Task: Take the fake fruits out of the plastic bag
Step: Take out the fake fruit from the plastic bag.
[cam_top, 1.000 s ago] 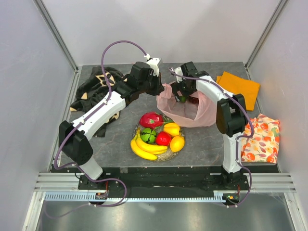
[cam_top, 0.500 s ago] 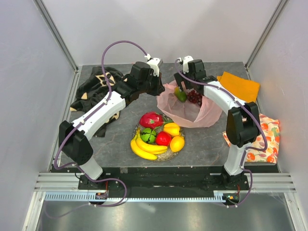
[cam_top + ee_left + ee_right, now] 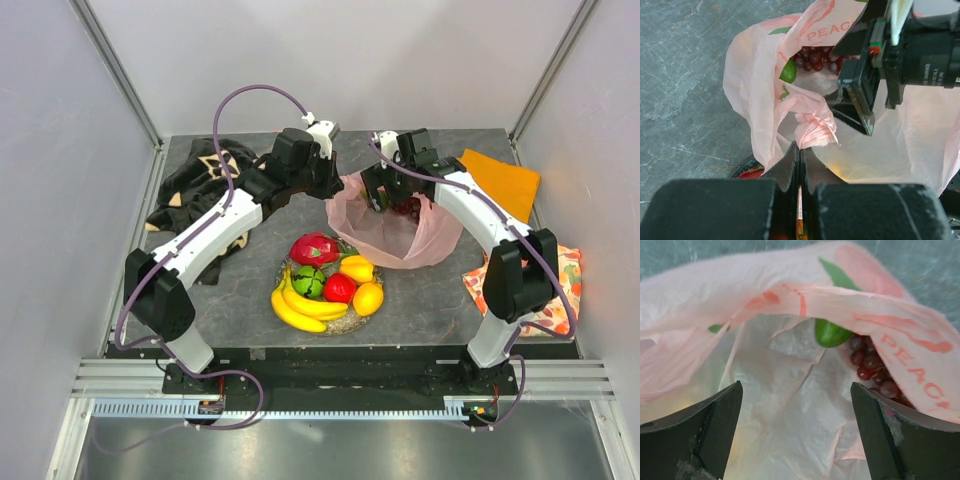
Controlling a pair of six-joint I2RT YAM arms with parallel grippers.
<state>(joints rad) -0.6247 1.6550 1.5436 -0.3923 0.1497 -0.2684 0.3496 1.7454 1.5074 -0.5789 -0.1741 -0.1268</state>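
Thin crinkly translucent plastic bag point(image 3: 750, 75); glossy grapes point(image 3: 812, 57), prob. plastic.

Stretches both arms forward, wrists converging. Holds left gripper point(image 3: 800, 150) pinched fully closed. Holds right gripper point(image 3: 795, 390) spread wide, pointing downward.

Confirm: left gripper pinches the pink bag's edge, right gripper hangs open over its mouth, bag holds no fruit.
Wrong on the fruit: the right wrist view shows dark red grapes and a green fruit inside the plastic bag. The left gripper does pinch its edge; the right gripper does hang open over its mouth.
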